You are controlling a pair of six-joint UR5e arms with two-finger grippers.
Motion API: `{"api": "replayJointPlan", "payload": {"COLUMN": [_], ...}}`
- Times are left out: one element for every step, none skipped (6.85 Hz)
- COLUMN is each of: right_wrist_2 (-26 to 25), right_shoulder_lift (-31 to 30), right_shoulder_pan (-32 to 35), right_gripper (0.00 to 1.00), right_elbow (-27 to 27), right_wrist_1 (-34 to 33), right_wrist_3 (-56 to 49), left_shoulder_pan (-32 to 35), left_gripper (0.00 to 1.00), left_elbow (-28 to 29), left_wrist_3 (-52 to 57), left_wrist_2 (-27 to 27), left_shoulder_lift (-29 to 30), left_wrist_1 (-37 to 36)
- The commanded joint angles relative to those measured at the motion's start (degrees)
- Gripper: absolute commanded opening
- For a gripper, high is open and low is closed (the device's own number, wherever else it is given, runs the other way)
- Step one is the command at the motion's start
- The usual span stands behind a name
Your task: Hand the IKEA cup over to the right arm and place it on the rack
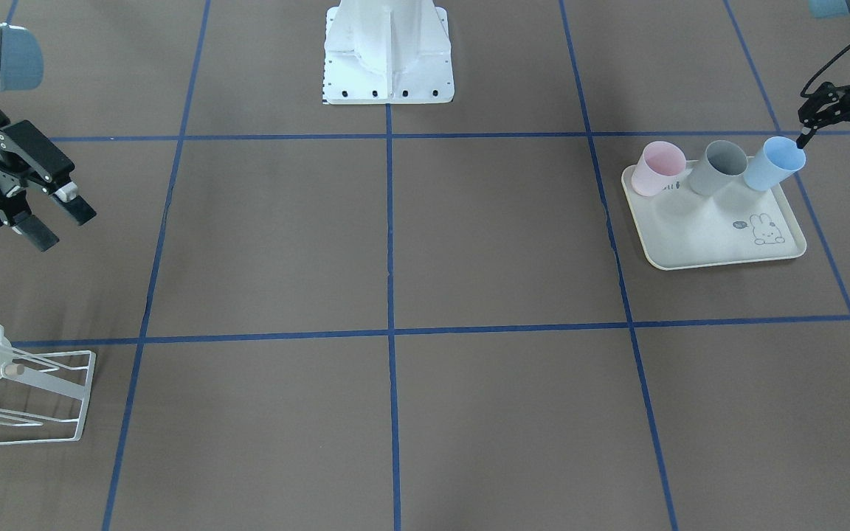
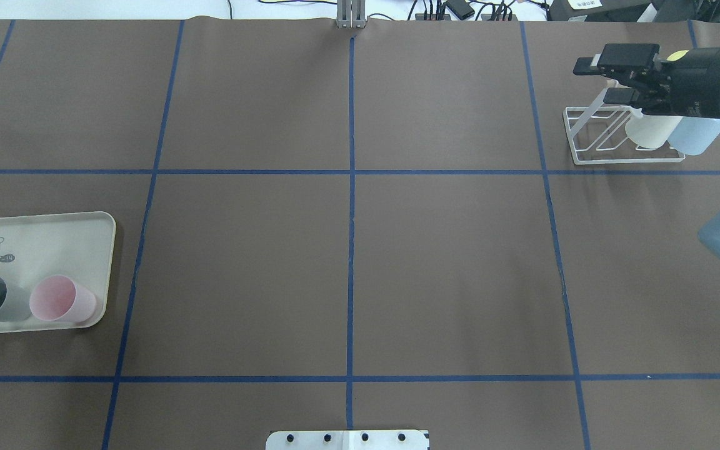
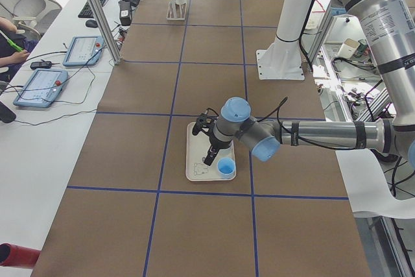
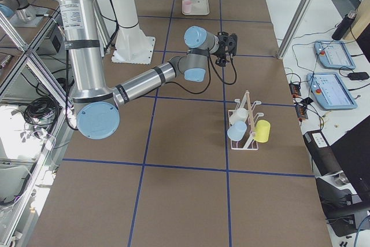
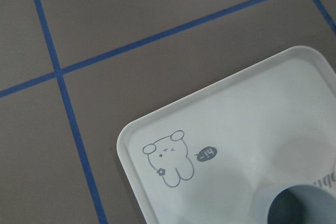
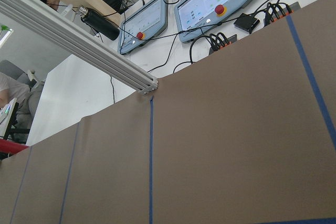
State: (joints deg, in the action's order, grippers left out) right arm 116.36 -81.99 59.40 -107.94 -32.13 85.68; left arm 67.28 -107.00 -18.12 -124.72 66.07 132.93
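My left gripper (image 1: pixel 832 147) is near the light blue plastic cup (image 1: pixel 770 166), and this is the first step: the pick-up that comes before any hand-over. My jaws stand apart and hold nothing. Both fingertips are still in the air, well above the cup's rim. Neither finger is inside the mouth yet, so I do not yet straddle the wall.

The cup stands at the end of a row along one edge of the cream rabbit-print tray (image 1: pixel 698 228). The grey cup (image 1: pixel 716 168) is just beside it and the pink cup (image 1: pixel 655 169) is beyond that.

Next I judge I must settle one finger inside and one outside the wall, close on it, and lift straight up so the grey neighbour is not knocked. After that I carry it toward the middle of the table.

Far across the table my right gripper (image 1: pixel 62 225) hangs in the air with its fingers parted and empty. It is near the low white wire-frame rack (image 2: pixel 622 134), which already carries several cups (image 4: pixel 247 126). It will have to come inward to meet the cup.
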Motion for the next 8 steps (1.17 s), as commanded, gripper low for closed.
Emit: {"api": "replayJointPlan", "payload": {"right_wrist_2": [0.7,0.7,0.8,0.8,0.8,0.8,1.0,0.9], "right_shoulder_lift": [1.7,1.7,1.7,1.7,1.7,1.7,1.7,1.7], "right_shoulder_pan": [-0.6,-0.7,-0.7,-0.7,-0.7,-0.8,-1.4,-1.9], "right_gripper": [1.0,1.0,1.0,1.0,1.0,1.0,1.0,1.0], "right_elbow": [0.2,0.0,0.0,0.1,0.3,0.4,0.4,0.4], "right_wrist_1": [0.0,0.0,0.0,0.0,0.0,0.0,0.0,0.0], "right_wrist_3": [1.4,1.4,1.4,1.4,1.4,1.4,1.4,1.4], "left_shoulder_pan": [0.0,-0.1,-0.3,-0.4,-0.5,-0.6,-0.7,-1.0], "left_gripper": [1.0,1.0,1.0,1.0,1.0,1.0,1.0,1.0], "left_elbow": [3.3,4.4,5.5,6.1,6.7,7.2,7.2,7.5], "left_wrist_3": [0.5,0.5,0.5,0.5,0.5,0.5,0.5,0.5], "left_wrist_2": [0.0,0.1,0.1,0.1,0.1,0.0,-0.1,-0.1], "left_shoulder_lift": [0.2,0.5,0.6,0.6,0.7,0.7,0.7,0.7], "left_wrist_1": [0.1,0.1,0.2,0.1,0.1,0.1,0.0,0.0]}}
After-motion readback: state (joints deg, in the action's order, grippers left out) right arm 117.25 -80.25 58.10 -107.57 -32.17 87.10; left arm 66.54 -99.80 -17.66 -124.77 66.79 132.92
